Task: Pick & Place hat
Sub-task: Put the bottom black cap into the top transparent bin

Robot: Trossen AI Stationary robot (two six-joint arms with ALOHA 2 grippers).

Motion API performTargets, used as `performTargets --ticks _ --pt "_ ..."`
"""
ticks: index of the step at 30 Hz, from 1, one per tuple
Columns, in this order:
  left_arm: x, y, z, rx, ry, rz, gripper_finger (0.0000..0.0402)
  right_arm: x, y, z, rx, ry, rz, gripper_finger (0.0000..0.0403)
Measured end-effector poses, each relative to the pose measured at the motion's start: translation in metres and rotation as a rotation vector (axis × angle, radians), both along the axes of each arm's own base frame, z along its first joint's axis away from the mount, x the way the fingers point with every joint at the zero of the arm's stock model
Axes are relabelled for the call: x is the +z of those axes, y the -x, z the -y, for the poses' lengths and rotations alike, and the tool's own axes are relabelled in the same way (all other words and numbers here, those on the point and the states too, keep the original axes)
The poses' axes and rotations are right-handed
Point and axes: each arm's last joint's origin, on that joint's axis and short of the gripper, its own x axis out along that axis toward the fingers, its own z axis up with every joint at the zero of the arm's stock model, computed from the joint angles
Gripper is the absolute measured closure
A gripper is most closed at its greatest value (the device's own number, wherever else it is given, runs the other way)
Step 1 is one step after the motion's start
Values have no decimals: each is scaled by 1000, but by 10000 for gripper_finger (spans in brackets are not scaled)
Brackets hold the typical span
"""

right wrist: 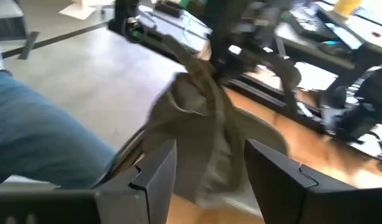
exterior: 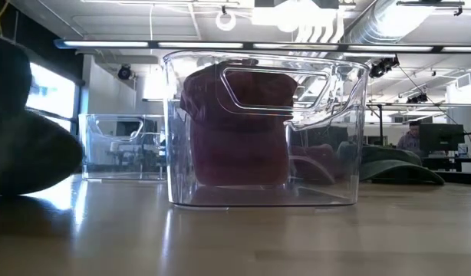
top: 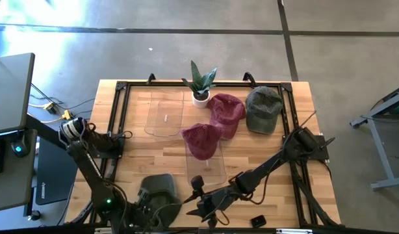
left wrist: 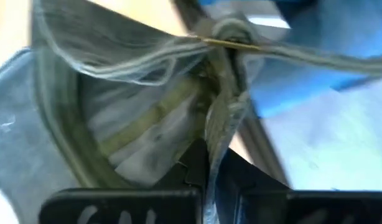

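A dark olive hat (top: 159, 192) is at the table's near left edge, and its dark mass fills the left of the low view (exterior: 24, 146). My left gripper (top: 146, 203) is shut on it. My right gripper (top: 194, 207) is open just right of that hat; the right wrist view shows its fingers (right wrist: 209, 168) standing on either side of the hanging cloth (right wrist: 200, 118) without plainly touching it. A maroon hat (top: 201, 140) sits in the near clear bin (exterior: 343, 138). A second maroon hat (top: 225, 114) and a lighter olive hat (top: 263, 109) lie on the table's far side. My left gripper pinches the dark olive hat's rim, by the inner band (left wrist: 211, 134), between its two fingers (left wrist: 178, 171). In the right wrist view it (right wrist: 231, 59) comes at the hat from above. The bunched cloth hangs below it, and the lower part (right wrist: 259, 134) looks to be on the table.
An empty clear bin (top: 164, 112) stands on the far left, with a potted plant (top: 201, 84) beside it. A black frame (top: 115, 117) runs round the tabletop. A small dark object (top: 258, 221) lies at the near edge. A person's blue trouser leg (right wrist: 35, 130) shows near the table.
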Motion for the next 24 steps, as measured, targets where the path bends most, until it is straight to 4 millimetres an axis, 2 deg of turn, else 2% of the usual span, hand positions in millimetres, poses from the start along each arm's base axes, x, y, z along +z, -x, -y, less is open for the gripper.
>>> performTargets --ticks 2,5,10,13,16,20,22,24 --pt "-9 -7 -10 92 -39 22 395 -6 -8 -2 20 4 -24 207" --pt "-24 -15 -32 200 -52 -38 396 -12 -17 -2 19 16 -57 198" --pt "-29 -14 -69 273 4 -171 377 -9 -21 -5 13 20 -63 194" --pt "-13 -9 -88 323 62 -236 344 -7 -21 -5 -2 25 -58 193" --pt "5 5 -104 405 82 -282 311 -8 -21 -5 -10 14 -72 194" --pt "29 19 -119 672 253 -317 285 -11 -22 -2 -26 6 -109 194" --pt "35 22 -117 728 339 -309 284 -11 -22 -1 -30 10 -111 194" --pt "40 23 -103 657 417 -227 288 -11 -22 -1 -28 10 -113 194"
